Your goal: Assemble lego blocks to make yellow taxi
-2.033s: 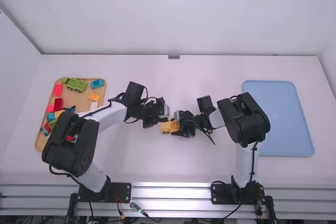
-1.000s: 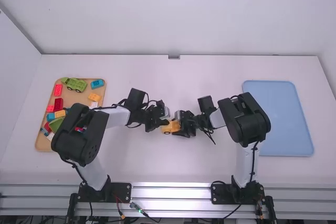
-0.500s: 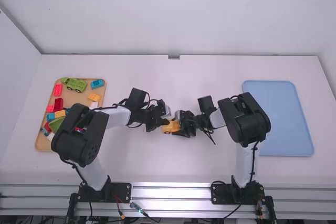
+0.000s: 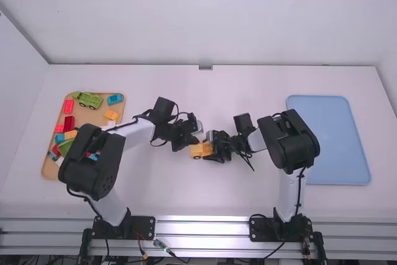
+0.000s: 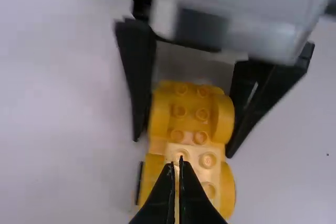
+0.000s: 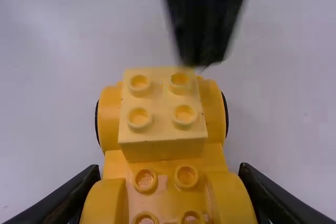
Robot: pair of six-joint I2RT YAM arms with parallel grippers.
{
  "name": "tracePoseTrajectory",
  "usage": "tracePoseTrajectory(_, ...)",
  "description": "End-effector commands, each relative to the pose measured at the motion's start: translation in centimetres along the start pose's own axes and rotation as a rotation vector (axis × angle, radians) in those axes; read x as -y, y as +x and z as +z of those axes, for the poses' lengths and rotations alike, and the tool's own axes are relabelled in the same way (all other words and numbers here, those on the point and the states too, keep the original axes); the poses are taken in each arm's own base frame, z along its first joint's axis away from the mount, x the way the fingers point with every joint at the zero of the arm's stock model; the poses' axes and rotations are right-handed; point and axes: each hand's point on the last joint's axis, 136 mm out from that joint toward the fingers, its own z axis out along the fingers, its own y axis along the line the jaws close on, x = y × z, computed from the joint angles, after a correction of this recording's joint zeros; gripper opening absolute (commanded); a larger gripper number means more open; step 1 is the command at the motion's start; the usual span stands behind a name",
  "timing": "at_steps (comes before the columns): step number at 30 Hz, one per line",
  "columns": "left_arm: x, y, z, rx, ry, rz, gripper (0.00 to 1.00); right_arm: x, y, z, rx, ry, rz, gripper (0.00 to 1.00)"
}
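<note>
In the high view the left gripper (image 4: pixel 196 133) is beside the yellow car (image 4: pixel 197 149), and the right gripper (image 4: pixel 214 147) holds it from the right. The left wrist view shows the left gripper (image 5: pixel 177 164) with its fingertips together over the pale yellow brick (image 5: pixel 194 156) on the yellow car base (image 5: pixel 184 98). Seen from the right wrist, the right gripper (image 6: pixel 169 174) is part open, holding the car base (image 6: pixel 167 174); the brick (image 6: pixel 161 114) lies on it between the wheels, with the left gripper (image 6: pixel 202 61) at its edge. Whether they touch, I cannot tell.
At the left stands a tan tray (image 4: pixel 52 164) with red, blue, green and orange pieces, including a green vehicle (image 4: pixel 90 99). A blue tray (image 4: pixel 329 141) lies on the right. The left arm crosses in front of the tan tray's right side.
My left gripper dipped toward the yellow car, then rose slightly away up the picture, uncovering more of it. The right arm and the car have stayed nearly still.
</note>
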Motion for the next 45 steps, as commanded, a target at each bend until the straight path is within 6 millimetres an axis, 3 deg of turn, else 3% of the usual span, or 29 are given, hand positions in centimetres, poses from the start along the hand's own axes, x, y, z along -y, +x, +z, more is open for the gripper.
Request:
tracePoseTrajectory(1, -2.5, -4.2, -3.5, 0.081, -0.110, 0.050, 0.04, 0.3, 1.9, -0.1, -0.074, 0.033, 0.022, 0.70)
tracePoseTrajectory(2, -3.0, -4.9, -4.2, 0.095, -0.132, 0.045, 0.12, 0.4, 2.0, -0.2, -0.074, 0.037, 0.025, 0.71)
tracePoseTrajectory(4, -3.9, -5.9, -5.6, 0.117, -0.170, 0.034, 0.49, 0.5, 2.1, -0.4, -0.073, 0.043, 0.029, 0.72)
tracePoseTrajectory(5, -4.4, -6.5, -6.3, 0.129, -0.192, 0.026, 0.99, 0.6, 2.1, -0.5, -0.074, 0.045, 0.032, 0.73)
tracePoseTrajectory(10, -6.2, -6.9, -8.5, 0.164, -0.253, -0.051, 0.99, 0.7, 2.2, -0.6, -0.074, 0.051, 0.072, 0.82)
tracePoseTrajectory(14, -8.9, -5.9, -11.0, 0.212, -0.327, -0.217, 0.99, 1.3, 2.3, -1.2, -0.076, 0.079, 0.136, 0.99)
tracePoseTrajectory(16, -9.7, -5.4, -12.0, 0.229, -0.352, -0.278, 0.99, 1.8, 2.4, -1.6, -0.088, 0.101, 0.175, 0.99)
tracePoseTrajectory(18, -11.6, -3.8, -14.3, 0.262, -0.412, -0.403, 0.99, 2.1, 2.6, -2.9, -0.143, 0.134, 0.224, 0.99)
tracePoseTrajectory(21, -12.9, -2.0, -15.7, 0.250, -0.481, -0.483, 0.99, 1.9, 2.5, -4.1, -0.189, 0.146, 0.226, 0.99)
tracePoseTrajectory(25, -15.2, 2.6, -18.1, 0.151, -0.680, -0.681, 0.99, 1.2, 1.9, -6.8, -0.320, 0.180, 0.225, 0.99)
tracePoseTrajectory(30, -16.4, 5.6, -19.9, 0.065, -0.858, -0.795, 0.99, 1.2, 1.3, -9.8, -0.456, 0.265, 0.221, 0.99)
tracePoseTrajectory(36, -16.4, 8.9, -21.8, -0.053, -1.021, -0.898, 0.99, 2.9, -1.5, -13.4, -0.505, 0.450, 0.212, 0.99)
tracePoseTrajectory(45, -16.5, 12.3, -26.0, -0.117, -1.306, -1.068, 0.99, 3.7, -4.3, -15.2, -0.480, 0.538, 0.139, 0.99)
